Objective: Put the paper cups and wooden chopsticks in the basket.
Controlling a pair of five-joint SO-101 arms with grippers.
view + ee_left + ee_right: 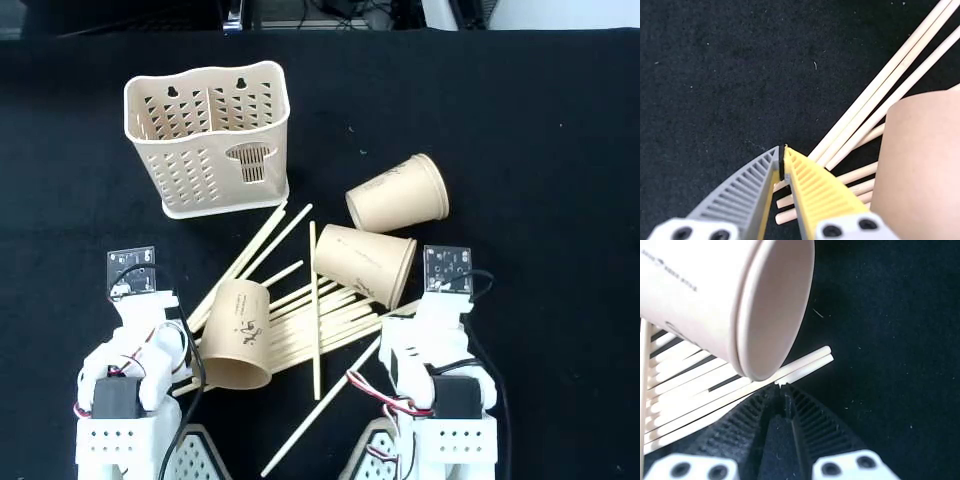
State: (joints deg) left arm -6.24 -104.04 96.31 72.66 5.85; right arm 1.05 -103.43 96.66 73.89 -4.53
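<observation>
Your left end effector is sitting pressed together and empty, its tips hovering just beside the near ends of the wooden chopsticks, which are running lengthwise away toward the basket. A paper cup is lying alongside them.

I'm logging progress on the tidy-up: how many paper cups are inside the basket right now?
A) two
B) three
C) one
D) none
D: all three lie on their sides on the table outside the basket: the far cup, the middle cup and the near cup, among the chopsticks.
</observation>
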